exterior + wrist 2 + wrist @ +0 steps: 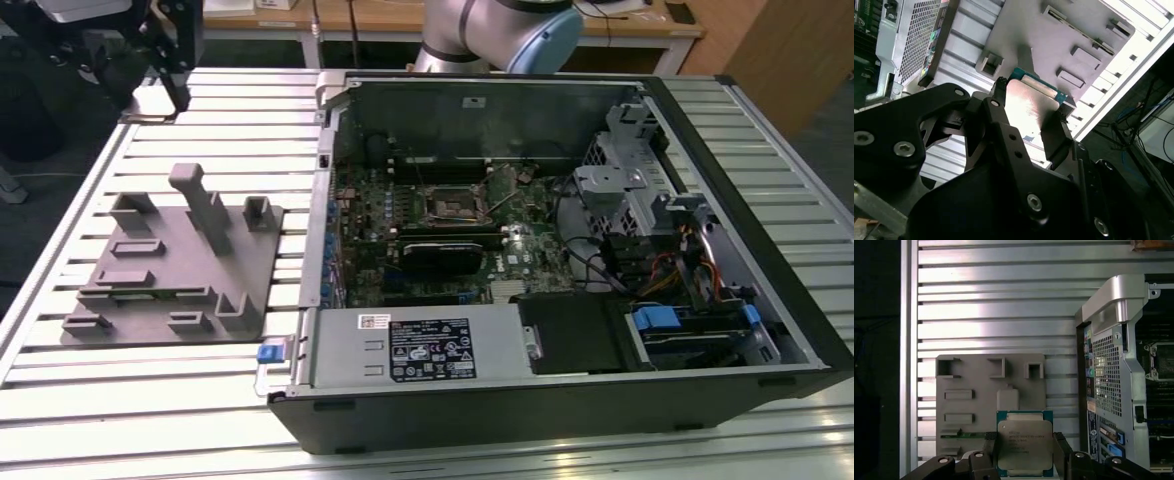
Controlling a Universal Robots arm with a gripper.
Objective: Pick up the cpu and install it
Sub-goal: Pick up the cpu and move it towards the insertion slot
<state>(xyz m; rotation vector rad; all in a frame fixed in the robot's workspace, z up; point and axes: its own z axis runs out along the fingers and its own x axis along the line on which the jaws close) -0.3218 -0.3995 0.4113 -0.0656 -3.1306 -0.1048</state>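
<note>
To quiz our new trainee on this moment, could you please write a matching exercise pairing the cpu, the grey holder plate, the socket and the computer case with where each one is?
1. cpu
2. grey holder plate
3. socket
4. computer case

A. lying on its side, open on top
B. held in the gripper
C. on the slatted table, beside the case
D. on the board inside the case

Pairs: 1-B, 2-C, 3-D, 4-A
</note>
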